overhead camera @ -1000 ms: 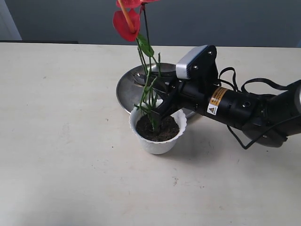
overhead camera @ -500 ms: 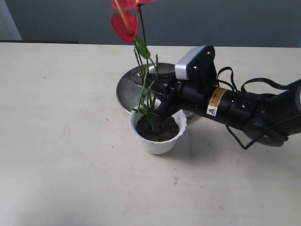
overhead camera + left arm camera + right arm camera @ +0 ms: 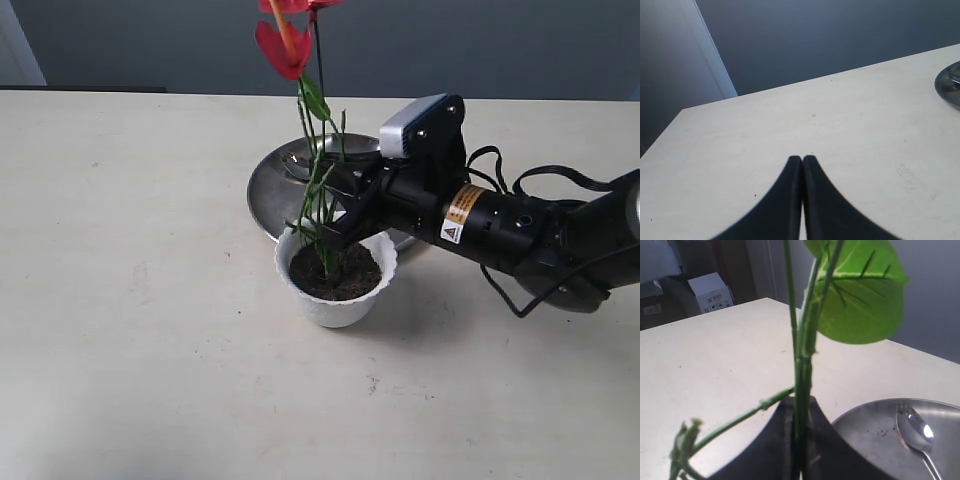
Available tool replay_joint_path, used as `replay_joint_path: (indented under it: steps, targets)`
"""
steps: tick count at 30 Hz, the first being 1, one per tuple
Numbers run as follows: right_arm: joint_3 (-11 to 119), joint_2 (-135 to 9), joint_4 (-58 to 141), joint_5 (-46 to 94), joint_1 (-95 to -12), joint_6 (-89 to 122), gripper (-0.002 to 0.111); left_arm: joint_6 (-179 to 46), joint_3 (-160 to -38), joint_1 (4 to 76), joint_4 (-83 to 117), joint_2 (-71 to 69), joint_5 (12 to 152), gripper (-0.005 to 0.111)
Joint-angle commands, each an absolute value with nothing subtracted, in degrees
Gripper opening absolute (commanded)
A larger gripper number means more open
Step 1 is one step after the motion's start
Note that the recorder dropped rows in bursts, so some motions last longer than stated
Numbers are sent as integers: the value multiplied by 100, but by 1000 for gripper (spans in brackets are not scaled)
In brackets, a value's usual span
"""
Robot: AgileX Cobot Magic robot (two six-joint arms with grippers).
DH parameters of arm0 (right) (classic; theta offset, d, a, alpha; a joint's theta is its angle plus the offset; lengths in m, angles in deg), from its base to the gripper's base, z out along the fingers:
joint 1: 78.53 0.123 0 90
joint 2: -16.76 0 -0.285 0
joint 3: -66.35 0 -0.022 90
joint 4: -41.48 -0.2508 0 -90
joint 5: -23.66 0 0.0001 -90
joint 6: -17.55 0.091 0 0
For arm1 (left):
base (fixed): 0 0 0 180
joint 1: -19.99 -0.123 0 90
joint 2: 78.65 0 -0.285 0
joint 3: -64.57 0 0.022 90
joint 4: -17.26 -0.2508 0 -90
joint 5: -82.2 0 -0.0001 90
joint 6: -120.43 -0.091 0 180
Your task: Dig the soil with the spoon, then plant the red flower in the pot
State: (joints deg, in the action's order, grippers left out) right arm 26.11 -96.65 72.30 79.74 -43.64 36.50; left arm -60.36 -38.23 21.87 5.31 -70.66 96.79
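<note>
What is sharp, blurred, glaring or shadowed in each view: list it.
Exterior view: even light, sharp; the pot casts a soft shadow to its right, and the red flower is cut off at the top edge. Right wrist view: the green leaf and stems look soft, while the spoon shows a bright glare spot. Left wrist view: the shut jaws are a featureless dark shape on the pale table.

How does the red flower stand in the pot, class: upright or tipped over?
Upright. The red flower rises nearly straight from the soil in the pot, its stems pinched by the right gripper.
</note>
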Motion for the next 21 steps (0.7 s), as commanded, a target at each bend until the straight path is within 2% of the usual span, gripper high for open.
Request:
replay_joint_path:
  steps: [1, 4, 6, 10, 21]
  targets:
    - [2436, -9853, 8015, 6505, -4370, 3678, -1, -6018, -3821, 2184, 559, -7086, 9616, 0]
    - [2436, -9818, 8347, 6246, -4370, 4072, 1, -6018, -3821, 2184, 559, -7086, 9616, 0]
    - [2436, -9791, 8551, 6146, -4370, 4224, 8, -6018, -3821, 2184, 559, -7086, 9616, 0]
    - [2436, -9791, 8753, 5923, -4370, 4321, 35, -6018, -3821, 2184, 559, -7086, 9616, 0]
    - [2436, -9458, 8819, 5934, -4370, 4321, 37, -6018, -3821, 2184, 559, -7086, 9616, 0]
